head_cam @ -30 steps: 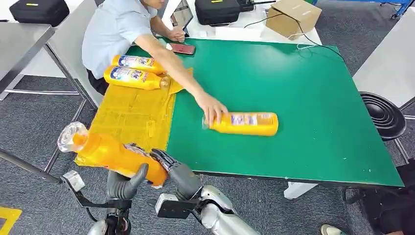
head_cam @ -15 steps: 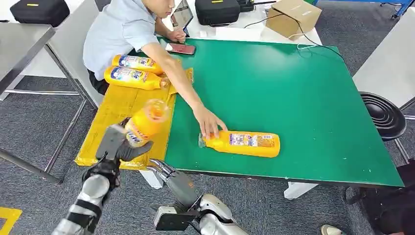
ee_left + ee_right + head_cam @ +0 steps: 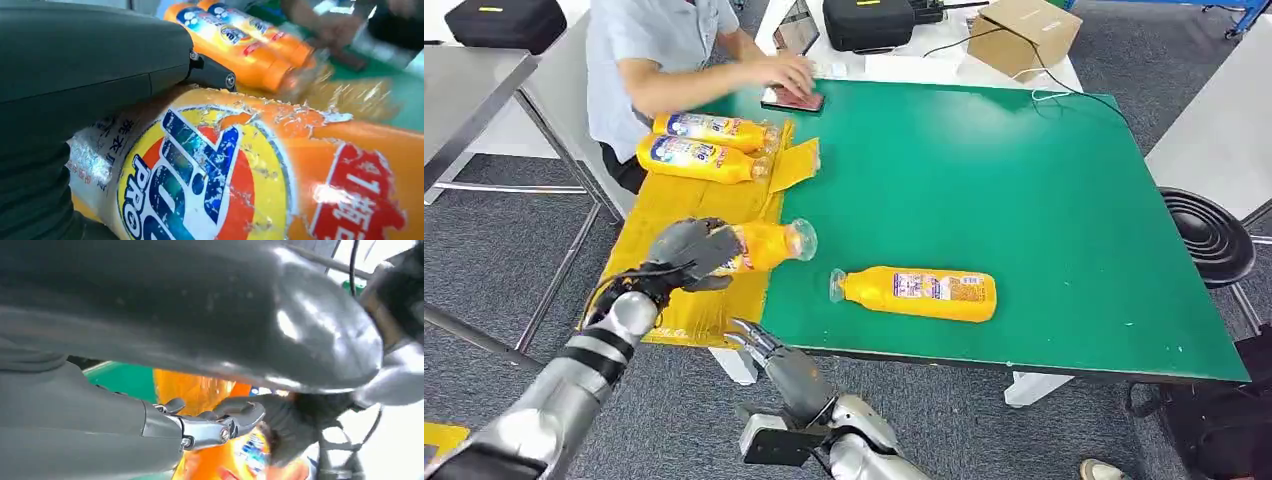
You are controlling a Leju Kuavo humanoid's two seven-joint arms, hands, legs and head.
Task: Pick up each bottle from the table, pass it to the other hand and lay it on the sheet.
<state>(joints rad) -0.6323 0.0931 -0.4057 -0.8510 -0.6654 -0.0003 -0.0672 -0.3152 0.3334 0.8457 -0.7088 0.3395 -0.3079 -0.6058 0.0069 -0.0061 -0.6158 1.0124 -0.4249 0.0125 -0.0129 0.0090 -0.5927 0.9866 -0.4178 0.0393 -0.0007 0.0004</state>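
Note:
My left hand grips an orange bottle by its base. The bottle lies sideways just above the right edge of the yellow sheet, clear cap toward the green table. Up close, its peeling label sits under my grey thumb. My right hand hangs below the table's front edge, fingers apart and holding nothing. Another orange bottle lies on the table near the front. Two bottles lie side by side at the sheet's far end.
A person sits at the far left corner, one hand over a red phone. A black case and a cardboard box stand behind the table. A black stool is at the right.
My left hand has carried the bottle down and across to over the sheet and turned it sideways. The person's hand left the table bottle and went back to the phone.

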